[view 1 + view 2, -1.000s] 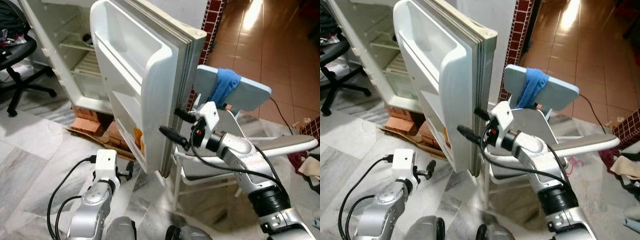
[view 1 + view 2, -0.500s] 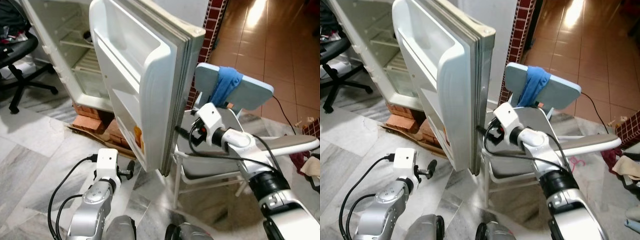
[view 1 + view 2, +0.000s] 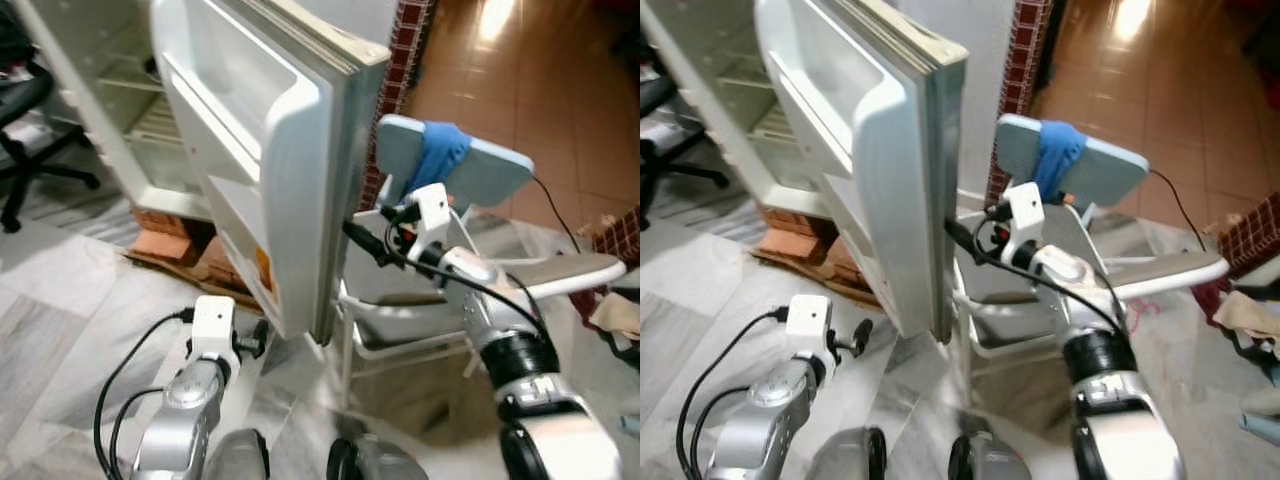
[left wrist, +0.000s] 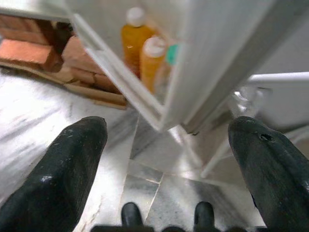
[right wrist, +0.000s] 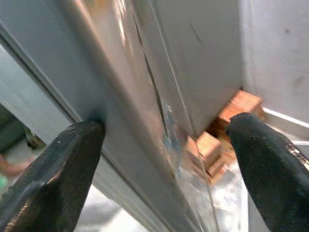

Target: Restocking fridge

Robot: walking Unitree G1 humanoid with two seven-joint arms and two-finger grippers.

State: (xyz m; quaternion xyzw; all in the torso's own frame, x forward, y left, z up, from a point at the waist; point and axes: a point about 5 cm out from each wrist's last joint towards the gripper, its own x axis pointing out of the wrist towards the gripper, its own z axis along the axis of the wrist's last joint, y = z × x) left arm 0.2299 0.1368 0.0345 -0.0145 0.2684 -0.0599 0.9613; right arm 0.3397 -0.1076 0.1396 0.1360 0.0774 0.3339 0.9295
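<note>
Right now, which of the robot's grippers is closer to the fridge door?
The right. The right gripper is open at the fridge door edge, fingers astride it; the left gripper hangs low, open, below the door's bottom corner.

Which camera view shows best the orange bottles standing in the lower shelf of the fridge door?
The left wrist view: two orange bottles with white caps stand clearly in the white fridge door's lower shelf. The left eye view gives just an orange sliver at that shelf; the right wrist view looks along the door's edge.
</note>
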